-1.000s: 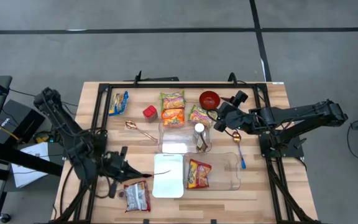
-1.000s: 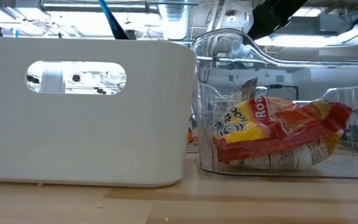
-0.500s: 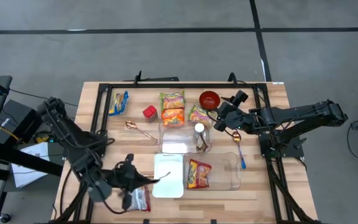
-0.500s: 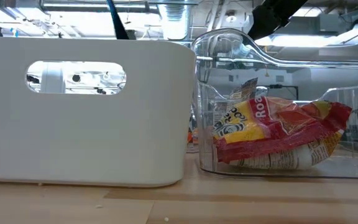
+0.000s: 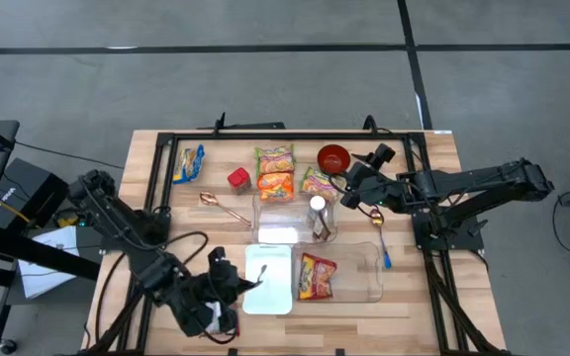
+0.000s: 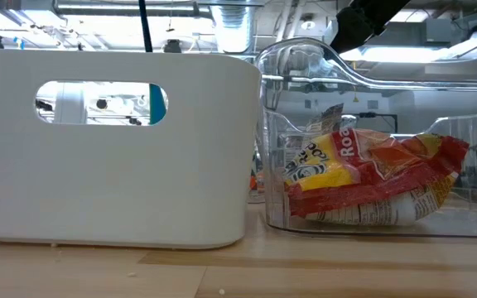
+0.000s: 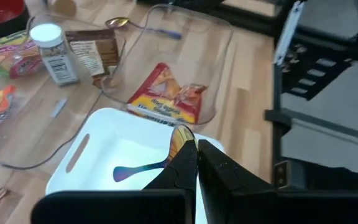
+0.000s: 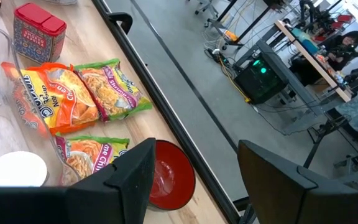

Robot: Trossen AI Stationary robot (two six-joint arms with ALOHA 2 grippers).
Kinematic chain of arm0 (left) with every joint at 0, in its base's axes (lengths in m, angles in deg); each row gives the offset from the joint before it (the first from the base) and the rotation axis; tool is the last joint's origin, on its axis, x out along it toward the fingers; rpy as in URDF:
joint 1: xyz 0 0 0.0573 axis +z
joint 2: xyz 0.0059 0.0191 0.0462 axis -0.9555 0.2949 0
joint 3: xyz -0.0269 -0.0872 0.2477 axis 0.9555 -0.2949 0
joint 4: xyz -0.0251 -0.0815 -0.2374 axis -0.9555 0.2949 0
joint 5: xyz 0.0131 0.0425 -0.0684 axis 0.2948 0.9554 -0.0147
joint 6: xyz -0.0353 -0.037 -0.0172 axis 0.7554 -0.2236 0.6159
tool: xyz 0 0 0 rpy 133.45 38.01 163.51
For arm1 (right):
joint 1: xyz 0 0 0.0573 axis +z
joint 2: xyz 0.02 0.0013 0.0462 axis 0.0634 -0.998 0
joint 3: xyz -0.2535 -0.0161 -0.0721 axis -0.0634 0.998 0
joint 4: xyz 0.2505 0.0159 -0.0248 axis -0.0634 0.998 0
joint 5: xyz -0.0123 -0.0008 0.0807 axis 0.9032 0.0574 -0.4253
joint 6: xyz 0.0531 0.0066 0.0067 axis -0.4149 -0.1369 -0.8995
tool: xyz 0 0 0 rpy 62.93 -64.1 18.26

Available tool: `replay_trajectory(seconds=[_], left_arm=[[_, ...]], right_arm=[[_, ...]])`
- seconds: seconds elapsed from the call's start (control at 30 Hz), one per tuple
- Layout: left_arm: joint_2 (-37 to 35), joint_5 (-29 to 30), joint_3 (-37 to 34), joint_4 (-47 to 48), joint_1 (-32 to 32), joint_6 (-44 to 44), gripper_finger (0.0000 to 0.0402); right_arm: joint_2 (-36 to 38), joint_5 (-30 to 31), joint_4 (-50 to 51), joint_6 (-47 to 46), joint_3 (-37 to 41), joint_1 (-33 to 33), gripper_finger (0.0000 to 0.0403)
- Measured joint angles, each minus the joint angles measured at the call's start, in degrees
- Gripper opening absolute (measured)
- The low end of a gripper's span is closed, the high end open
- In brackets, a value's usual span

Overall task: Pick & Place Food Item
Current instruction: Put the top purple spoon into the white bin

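My left gripper [image 5: 234, 287] is at the near left of the white bin [image 5: 268, 279] and is shut on a thin iridescent spoon [image 7: 145, 167]. The spoon's handle end is down inside the bin and shows blue through the bin's handle hole in the low view [image 6: 157, 103]. A red-and-yellow noodle packet [image 5: 317, 277] lies flat in the clear bin [image 5: 364, 287] beside it. My right gripper [image 5: 349, 188] waits open at the far right, near the red bowl [image 5: 333, 157]. My left gripper pinches the spoon's bowl at its upper end [image 7: 180, 138] between its two shut fingers [image 7: 222, 174]. It comes slanting down from the table's near left side. The spoon hangs below the fingertips with its handle [image 7: 124, 173] inside the white bin; whether it touches the floor I cannot tell.
Noodle packets [image 5: 275, 173], a red tin [image 5: 237, 179], a blue packet [image 5: 188, 163], a spice jar [image 5: 317, 208] and a copper spoon [image 5: 224, 206] lie toward the far side. A blue spoon [image 5: 384, 247] lies right of the clear bin. A dark packet [image 5: 221, 316] lies under my left arm.
My left gripper has gone toward the table's near edge and right, up to the white bin, and has tipped downward. The spoon it holds has swung from slanted to nearly upright and gone down into the bin. Its blue end now shows through the handle hole.
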Motion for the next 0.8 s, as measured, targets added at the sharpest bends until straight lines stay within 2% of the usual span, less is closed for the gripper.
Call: replay_trajectory(seconds=[0.43, 0.8], left_arm=[[4.4, -5.8, 0.1, 2.2, 5.1, 1.7, 0.0000], [4.3, -6.5, 0.1, 3.1, 6.3, 1.7, 0.0000]], right_arm=[[0.0, -0.3, 0.0, 0.0, 0.0, 0.0, 0.0221], [0.0, -0.4, 0.0, 0.0, 0.0, 0.0, 0.0221]])
